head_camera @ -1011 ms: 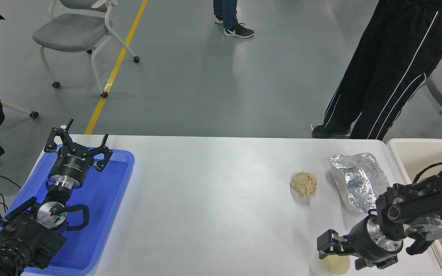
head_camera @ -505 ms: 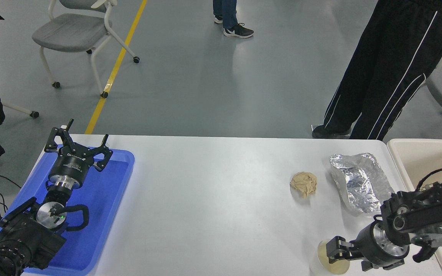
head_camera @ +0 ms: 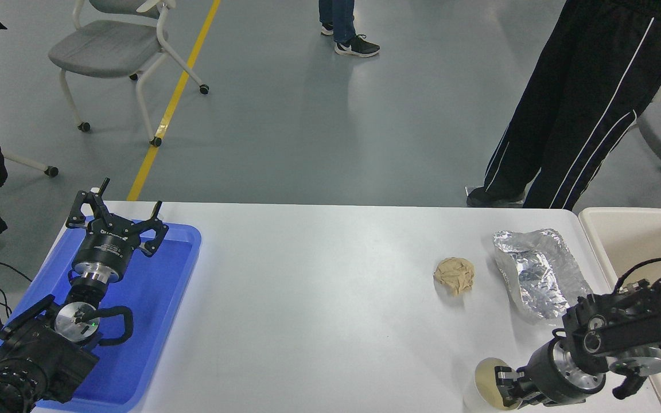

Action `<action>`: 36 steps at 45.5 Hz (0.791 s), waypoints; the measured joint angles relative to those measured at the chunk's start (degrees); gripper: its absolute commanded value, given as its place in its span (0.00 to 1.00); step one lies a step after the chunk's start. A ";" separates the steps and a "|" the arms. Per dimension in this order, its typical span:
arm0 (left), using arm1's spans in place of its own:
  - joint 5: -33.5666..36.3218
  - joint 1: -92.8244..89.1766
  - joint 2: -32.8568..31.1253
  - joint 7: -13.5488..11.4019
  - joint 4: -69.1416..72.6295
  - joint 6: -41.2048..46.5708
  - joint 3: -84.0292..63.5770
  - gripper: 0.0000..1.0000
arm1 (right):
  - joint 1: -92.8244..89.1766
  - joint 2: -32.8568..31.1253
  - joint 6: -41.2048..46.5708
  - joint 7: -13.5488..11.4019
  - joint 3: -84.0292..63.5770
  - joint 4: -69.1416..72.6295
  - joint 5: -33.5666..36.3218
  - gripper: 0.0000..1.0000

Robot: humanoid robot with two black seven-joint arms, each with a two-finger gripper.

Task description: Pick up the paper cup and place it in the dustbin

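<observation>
The right end effector (head_camera: 505, 385) is at the paper cup (head_camera: 488, 387) (tilted, near right desk (head_camera: 319, 287) edge), whether gripping it cannot be told; the left end effector (head_camera: 117, 221) is hovering spread wide.

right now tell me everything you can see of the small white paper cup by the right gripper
The small round white paper cup sits at the white table's near edge, right of centre, its bottom cut off by the frame. It has a thin rolled rim and a pale cream inside, with the mouth tipped toward the camera. The black right gripper is at its right side, fingers meeting the rim; whether it is gripped cannot be told.
</observation>
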 measured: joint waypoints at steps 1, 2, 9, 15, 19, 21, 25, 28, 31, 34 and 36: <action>0.00 0.00 0.00 0.01 0.00 0.00 0.00 1.00 | 0.21 -0.08 -0.03 0.00 0.12 0.08 -0.01 0.00; 0.00 0.00 0.00 0.01 0.00 0.00 0.00 1.00 | 0.46 -0.21 -0.06 0.00 0.27 0.18 -0.01 0.00; 0.00 -0.01 0.00 0.02 0.02 0.00 0.00 1.00 | 1.35 -0.81 -0.10 0.00 0.84 0.62 -0.04 0.00; 0.00 -0.06 0.00 0.02 0.02 0.00 0.00 1.00 | 2.52 -1.74 0.12 0.00 1.07 1.44 0.00 0.00; 0.00 -0.08 0.00 0.01 0.01 0.00 0.00 1.00 | 4.02 -2.93 0.67 0.00 1.14 2.55 0.06 0.00; 0.00 -0.08 0.00 0.01 0.00 0.00 0.00 1.00 | 4.85 -3.60 1.08 0.01 1.15 3.08 0.06 0.00; 0.00 -0.09 -0.01 0.01 -0.02 0.00 0.00 1.00 | 7.40 -5.62 2.86 -0.06 1.09 4.41 0.07 0.00; 0.00 -0.09 -0.03 0.01 -0.04 0.00 0.00 1.00 | 9.79 -7.52 4.97 -0.11 0.98 5.21 0.07 0.00; 0.00 -0.10 -0.05 0.01 -0.04 0.00 0.00 1.00 | 12.66 -9.68 7.76 -0.15 0.84 5.76 -0.04 0.00; -0.01 -0.10 -0.05 0.01 -0.05 0.00 0.00 1.00 | 16.11 -11.92 11.08 -0.24 0.36 6.18 -0.26 0.00; 0.01 -0.09 -0.06 0.01 -0.06 0.00 0.00 1.00 | 17.77 -12.85 12.57 -0.28 0.04 6.28 -0.41 0.00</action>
